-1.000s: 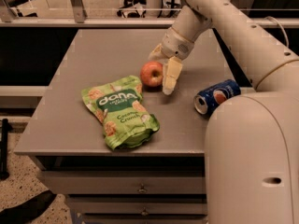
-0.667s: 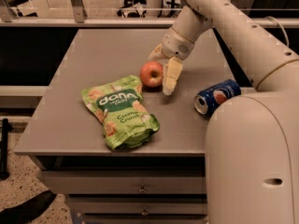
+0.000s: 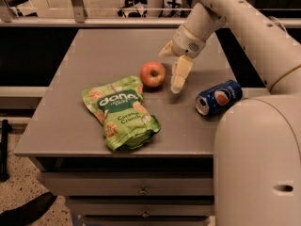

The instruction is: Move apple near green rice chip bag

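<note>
The red-orange apple (image 3: 153, 74) sits on the grey table (image 3: 70, 126), just past the top right corner of the green rice chip bag (image 3: 121, 112), almost touching it. The bag lies flat with white "dana" lettering facing up. My gripper (image 3: 169, 71) is open and empty, right beside the apple on its right. One finger (image 3: 180, 74) points down to the tabletop and the other finger (image 3: 166, 49) sticks out behind the apple. A small gap shows between the lower finger and the apple.
A blue Pepsi can (image 3: 218, 97) lies on its side to the right of the gripper, near the table's right edge. My arm (image 3: 254, 27) reaches in from the upper right. Drawers (image 3: 141, 190) sit under the tabletop.
The gripper has shifted slightly right, away from the apple, opening a small gap. The apple and bag have not moved.
</note>
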Motion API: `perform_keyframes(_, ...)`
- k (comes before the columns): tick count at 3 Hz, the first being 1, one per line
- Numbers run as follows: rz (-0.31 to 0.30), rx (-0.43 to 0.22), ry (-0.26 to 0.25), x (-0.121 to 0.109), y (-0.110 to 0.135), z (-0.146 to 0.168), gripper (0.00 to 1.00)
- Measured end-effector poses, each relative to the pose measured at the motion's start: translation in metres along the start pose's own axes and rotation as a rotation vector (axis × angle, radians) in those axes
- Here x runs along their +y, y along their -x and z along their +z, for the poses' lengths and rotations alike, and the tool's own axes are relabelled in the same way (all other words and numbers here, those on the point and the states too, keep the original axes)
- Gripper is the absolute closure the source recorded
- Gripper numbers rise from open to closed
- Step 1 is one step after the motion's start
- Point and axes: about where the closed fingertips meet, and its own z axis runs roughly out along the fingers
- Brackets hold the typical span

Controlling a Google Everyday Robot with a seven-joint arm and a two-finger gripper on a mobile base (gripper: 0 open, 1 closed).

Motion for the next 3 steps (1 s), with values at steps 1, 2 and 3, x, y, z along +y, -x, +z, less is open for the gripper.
perform_keyframes(1,0.053,-0.014,-0.080,-0.009,-0.027,-0.026,0.00)
perform_keyframes(2,0.103,-0.042,-0.188,-0.022,-0.061,-0.061,0.00)
perform_keyframes(3,0.143,-0.098,-0.315,-0.036,-0.088,-0.098,0.00)
